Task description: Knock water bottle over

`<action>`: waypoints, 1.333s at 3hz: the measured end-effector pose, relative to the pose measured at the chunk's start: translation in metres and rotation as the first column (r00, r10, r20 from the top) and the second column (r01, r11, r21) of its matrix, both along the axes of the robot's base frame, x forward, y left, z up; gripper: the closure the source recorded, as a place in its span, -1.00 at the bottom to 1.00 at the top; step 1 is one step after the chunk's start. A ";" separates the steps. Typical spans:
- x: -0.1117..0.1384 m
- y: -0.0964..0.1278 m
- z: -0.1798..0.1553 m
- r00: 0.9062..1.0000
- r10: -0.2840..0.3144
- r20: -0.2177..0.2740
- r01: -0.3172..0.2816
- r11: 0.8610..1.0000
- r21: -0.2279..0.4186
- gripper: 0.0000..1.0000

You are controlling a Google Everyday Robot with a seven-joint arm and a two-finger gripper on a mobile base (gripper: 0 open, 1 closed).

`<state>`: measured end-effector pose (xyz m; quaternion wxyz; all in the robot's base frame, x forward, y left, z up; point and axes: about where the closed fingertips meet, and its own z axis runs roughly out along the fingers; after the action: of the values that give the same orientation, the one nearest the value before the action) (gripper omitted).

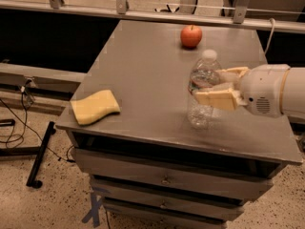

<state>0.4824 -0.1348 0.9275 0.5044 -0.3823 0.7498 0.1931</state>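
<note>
- The water bottle (pixel 205 70) stood on its base at the right of centre of the frame, on the grey table top (pixel 143 66), with its white cap uppermost and a slight lean toward the right.
- The gripper (pixel 209 85) reached in from the right edge of the frame at the height of the bottle's middle, on the end of a white arm (pixel 269 90).
- Its two tan fingers (pixel 217 99) were mostly closed: the nearer one crossed in front of the bottle just below the label band, and the farther one showed beside the bottle's upper right.
- Whether either finger pressed on the bottle could not be told.
- A red apple (pixel 191 36) sat near the far edge of the table, above the bottle in the frame and well apart from it.
- A yellow sponge (pixel 95 107) lay at the left of the table, near its front corner and far from the bottle.
- Drawers (pixel 167 175) ran below the table top at the lower middle of the frame.
- Black cables (pixel 14 128) lay on the speckled floor at the left edge.
</note>
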 end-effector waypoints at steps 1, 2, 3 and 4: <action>0.022 0.007 0.012 0.999 0.049 -0.001 -0.049 0.996 -0.069 1.00; 0.043 0.027 0.022 0.990 0.137 -0.037 -0.141 0.971 -0.192 1.00; 0.060 0.049 0.012 0.967 0.220 -0.132 -0.252 0.911 -0.327 1.00; 0.073 0.068 -0.012 0.937 0.264 -0.231 -0.344 0.817 -0.464 1.00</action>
<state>0.5554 -0.0669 0.9151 0.2913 -0.5977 0.7401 0.1011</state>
